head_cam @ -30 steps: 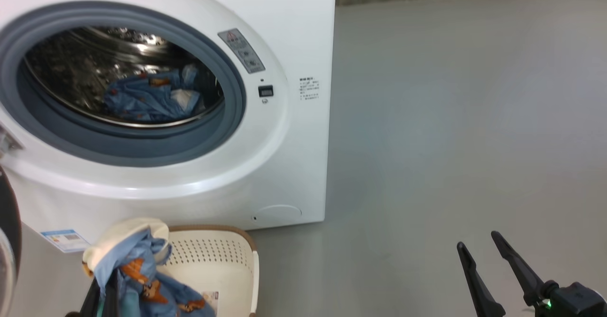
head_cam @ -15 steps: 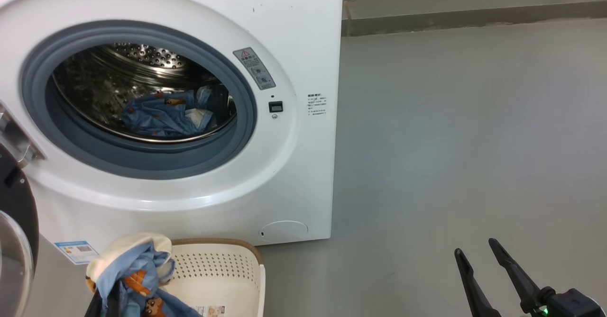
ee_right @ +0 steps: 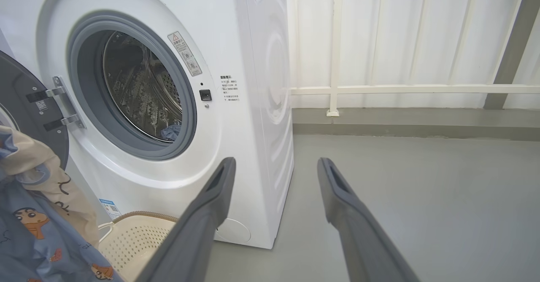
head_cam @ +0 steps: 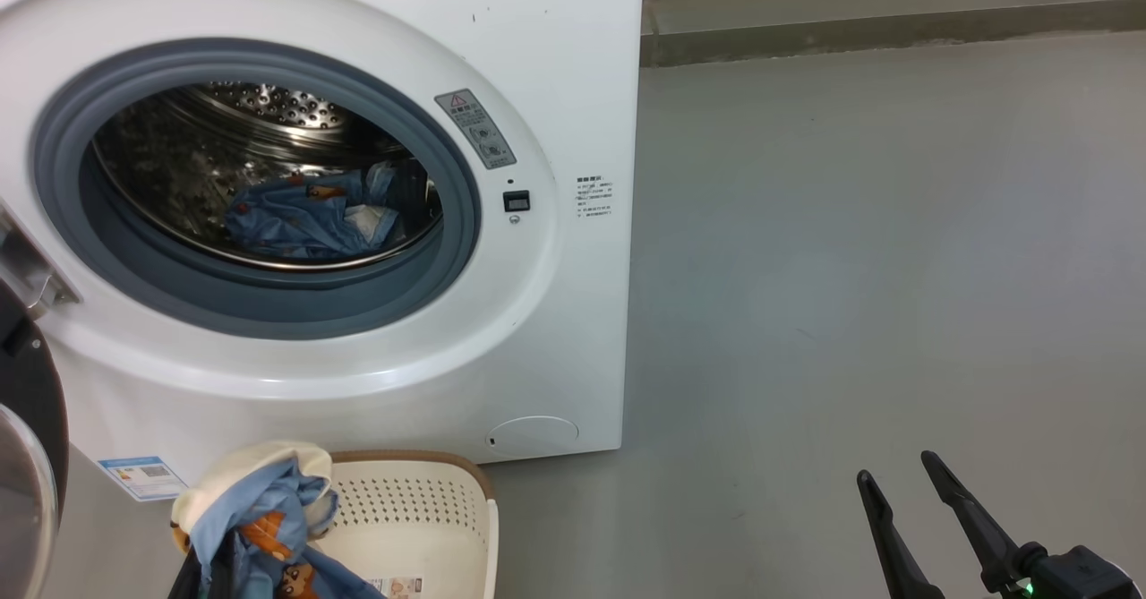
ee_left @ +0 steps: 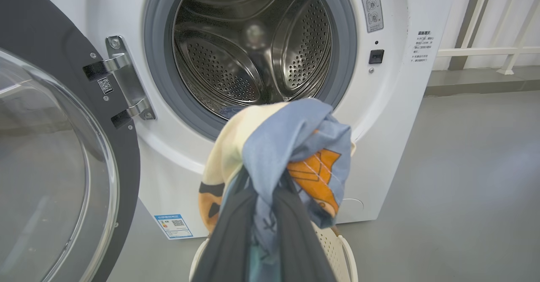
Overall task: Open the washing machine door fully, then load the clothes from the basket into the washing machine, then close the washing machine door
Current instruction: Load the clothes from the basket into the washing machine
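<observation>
1. L gripper (ee_left: pixel 265 178): fingers clenched on the held clothes (ee_left: pixel 295 130), a blue bundle w/ orange print + cream. It hangs over the basket's (head_cam: pixel 421 509) left rim, lower than the drum mouth and in front of it.
2. Loaded clothes (head_cam: pixel 304 218): a blue heap at the bottom of the drum (ee_left: pixel 253 41), behind the grey gasket (head_cam: pixel 269 308).
3. Door (ee_left: pixel 55 147): swung wide on its hinge (ee_left: pixel 122 79) at the washer's (head_cam: pixel 555 71) left. Its black rim is left of the held clothes, not touching.
4. Basket: on the floor (head_cam: pixel 850 268) close to the washer front; touching or not, can't tell. Near edge is cut off in the head view.
5. R gripper (head_cam: pixel 897 468): fingers spread, nothing between them. It is low at right, well apart from the washer's right corner.
6. Open room: bare grey floor right of the washer, running back to a kerb + white railing (ee_right: pixel 379 89).
</observation>
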Tool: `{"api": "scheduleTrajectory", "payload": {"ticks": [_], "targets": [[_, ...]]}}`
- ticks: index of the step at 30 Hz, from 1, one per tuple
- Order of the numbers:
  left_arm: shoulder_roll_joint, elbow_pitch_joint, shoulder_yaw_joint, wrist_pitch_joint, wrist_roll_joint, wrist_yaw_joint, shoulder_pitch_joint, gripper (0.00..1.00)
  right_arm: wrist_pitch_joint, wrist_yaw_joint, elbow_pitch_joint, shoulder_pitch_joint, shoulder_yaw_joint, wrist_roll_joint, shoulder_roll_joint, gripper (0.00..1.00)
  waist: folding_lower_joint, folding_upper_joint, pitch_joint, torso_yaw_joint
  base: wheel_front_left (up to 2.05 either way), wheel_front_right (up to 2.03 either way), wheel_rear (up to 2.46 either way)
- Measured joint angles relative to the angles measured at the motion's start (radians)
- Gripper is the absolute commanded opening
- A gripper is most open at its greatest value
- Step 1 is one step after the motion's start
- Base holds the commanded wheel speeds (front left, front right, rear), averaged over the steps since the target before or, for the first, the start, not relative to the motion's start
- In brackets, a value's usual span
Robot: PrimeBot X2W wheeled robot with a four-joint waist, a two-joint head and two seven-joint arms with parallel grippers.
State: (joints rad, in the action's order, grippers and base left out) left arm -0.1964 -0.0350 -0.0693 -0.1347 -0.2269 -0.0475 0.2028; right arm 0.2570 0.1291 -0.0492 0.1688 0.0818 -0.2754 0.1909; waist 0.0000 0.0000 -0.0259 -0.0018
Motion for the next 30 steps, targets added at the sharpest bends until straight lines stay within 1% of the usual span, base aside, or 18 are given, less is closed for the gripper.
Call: {"api": "scheduleTrajectory", "payload": {"ticks": [9, 13, 15, 19, 23, 30], "targets": [[0.001, 0.005, -0.016, -0.009, -0.006, 0.0, -0.012, 0.0, 0.0, 0.0, -0.002, 0.0, 0.0, 0.0, 0.001, 1.0, 0.0, 0.0, 0.014, 0.001, 0.0, 0.0, 0.0], [0.002, 0.028, -0.026, -0.021, -0.014, 0.001, -0.046, 0.0, 0.0, 0.0, -0.006, 0.0, 0.001, 0.0, 0.007, 1.0, 0.0, 0.0, 0.029, 0.0, 0.0, 0.0, 0.0], [0.007, 0.043, -0.031, -0.027, -0.016, 0.008, -0.072, 0.0, 0.0, 0.0, -0.012, -0.001, 0.001, 0.0, 0.013, 1.0, 0.0, 0.0, 0.042, -0.001, 0.0, 0.0, 0.0], [0.021, 0.094, -0.041, -0.041, -0.031, 0.018, -0.155, 0.0, 0.0, 0.0, -0.025, -0.014, -0.002, -0.001, 0.028, 1.0, 0.0001, 0.0, 0.081, -0.003, 0.0, 0.0, 0.0], [0.038, 0.168, -0.048, -0.061, -0.042, 0.027, -0.272, 0.0, 0.0, 0.0, -0.04, -0.052, -0.004, -0.008, 0.036, 1.0, 0.0001, 0.0, 0.133, -0.006, 0.0, 0.0, 0.0], [0.04, 0.323, -0.04, -0.088, -0.045, 0.049, -0.498, 0.0, 0.0, 0.0, -0.061, -0.126, -0.015, -0.018, 0.049, 1.0, 0.0002, 0.0, 0.246, -0.021, 0.0, 0.0, 0.0]]}}
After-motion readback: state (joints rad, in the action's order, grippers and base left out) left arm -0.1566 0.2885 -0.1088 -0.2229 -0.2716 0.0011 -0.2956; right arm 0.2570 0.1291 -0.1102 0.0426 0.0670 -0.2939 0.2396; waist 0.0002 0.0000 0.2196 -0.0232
